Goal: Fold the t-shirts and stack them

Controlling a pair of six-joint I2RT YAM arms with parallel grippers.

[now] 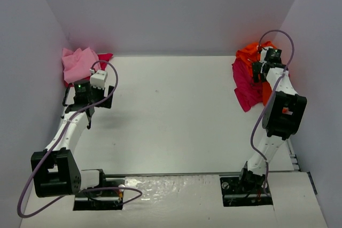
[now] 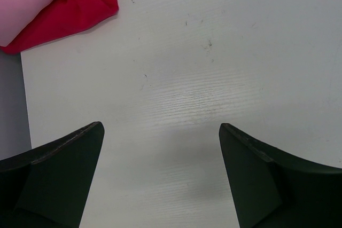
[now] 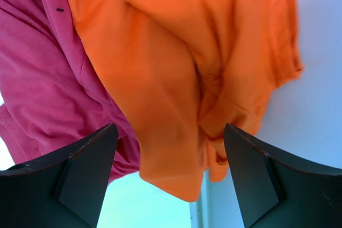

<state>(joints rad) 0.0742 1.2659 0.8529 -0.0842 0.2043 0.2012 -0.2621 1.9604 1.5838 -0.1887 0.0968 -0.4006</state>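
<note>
Because the orange t-shirt (image 3: 176, 68) lies crumpled over the magenta t-shirt (image 3: 37, 78) in one heap at the far right corner of the table (image 1: 171, 110), the main risk is a pinch that takes both layers. The right gripper (image 3: 168, 129) hangs directly above that heap with its jaws spread wide and nothing between them. The seam where orange overlaps magenta runs close to its left finger. If it closes there, both shirts would probably come up together, and neither could then be spread flat.

A second risk is a grip on a loose fold or sleeve of the orange cloth. That would lift the shirt bunched, and it would drag the magenta one toward the right edge of the table, where the heap already sits tight against the wall.

The left gripper (image 2: 160, 126) is also wide open and empty, over bare table near the far left corner. Just beyond it, the pink t-shirt (image 1: 77, 63) rests on crimson cloth (image 2: 75, 9). A careless sweep from that arm could nudge this pile out of shape or push it over the left edge.
</note>
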